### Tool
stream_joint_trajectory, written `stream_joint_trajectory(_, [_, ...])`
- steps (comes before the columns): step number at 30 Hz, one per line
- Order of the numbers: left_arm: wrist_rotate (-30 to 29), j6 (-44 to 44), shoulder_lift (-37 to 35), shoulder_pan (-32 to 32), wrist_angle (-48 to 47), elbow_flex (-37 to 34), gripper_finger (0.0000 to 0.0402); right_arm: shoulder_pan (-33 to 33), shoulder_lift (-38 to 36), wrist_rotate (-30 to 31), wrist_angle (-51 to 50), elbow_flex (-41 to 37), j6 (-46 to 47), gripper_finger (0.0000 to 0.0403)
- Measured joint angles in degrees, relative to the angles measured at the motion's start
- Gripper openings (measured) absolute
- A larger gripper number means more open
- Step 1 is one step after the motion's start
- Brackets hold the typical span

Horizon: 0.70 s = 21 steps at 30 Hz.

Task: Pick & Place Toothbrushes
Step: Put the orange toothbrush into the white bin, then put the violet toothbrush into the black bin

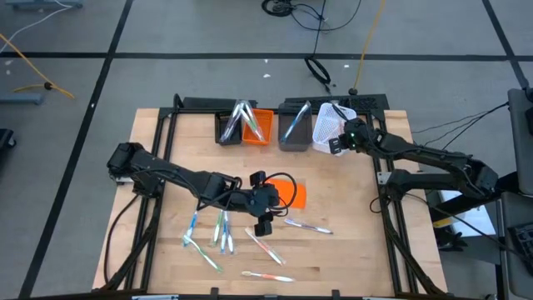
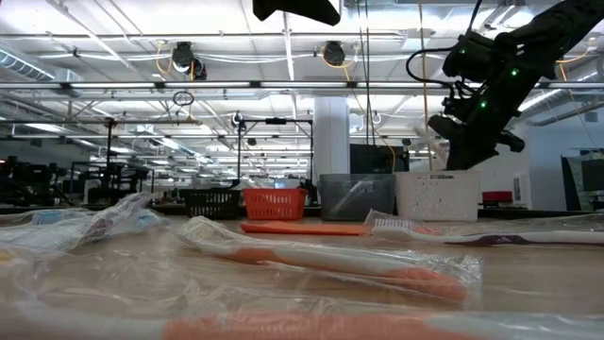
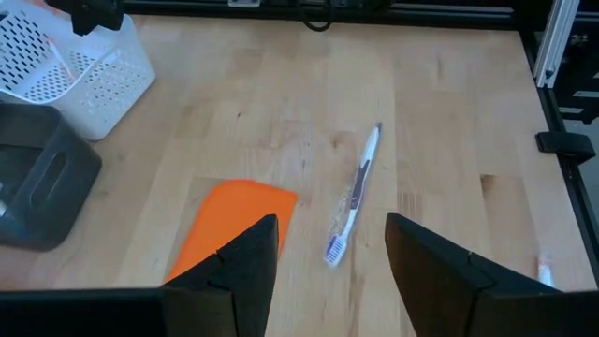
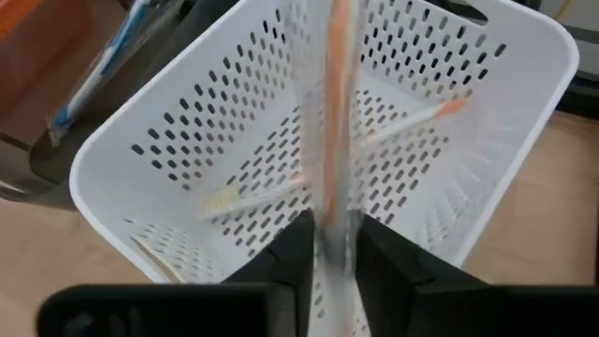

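My right gripper hangs over the white bin at the table's far side. A wrapped orange-and-white toothbrush stands upright in the narrow gap between its fingers, smeared along its length. At least one more toothbrush lies in that bin. My left gripper is open above the table's middle, with a blue-and-white toothbrush lying flat on the wood below it. Several toothbrushes lie scattered on the near half. My right gripper has the toothbrush's lower part between its two fingers, which slant down over the white bin. The stick is blurred lengthwise while the bin is sharp, and I cannot tell whether the fingers touch it.
A black bin, an orange bin and a grey bin stand in a row left of the white one, with toothbrushes in them. A flat orange sheet lies beside my left gripper. Bare wood lies toward the right edge.
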Motion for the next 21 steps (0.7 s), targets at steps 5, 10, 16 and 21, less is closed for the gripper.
stream_joint_trajectory(5, [0.00, 0.00, 0.00, 0.00, 0.00, 0.00, 0.0200, 0.00, 0.00, 0.04, 0.06, -0.01, -0.18, 0.0096])
stream_joint_trajectory(10, [0.00, 0.00, 0.00, 0.00, 0.00, 0.00, 0.0200, 0.01, 0.00, 0.05, 0.13, 0.01, -0.18, 0.0104])
stream_joint_trajectory(16, [0.00, -0.10, 0.00, 0.00, 0.00, 0.00, 0.0200, 0.15, 0.00, -3.03, 1.70, 0.00, -0.39, 0.0101])
stream_joint_trajectory(21, [0.00, -0.28, 0.00, 0.00, -0.02, 0.00, 0.0200, 0.15, -0.13, -10.29, 6.26, -0.01, -2.19, 0.0095])
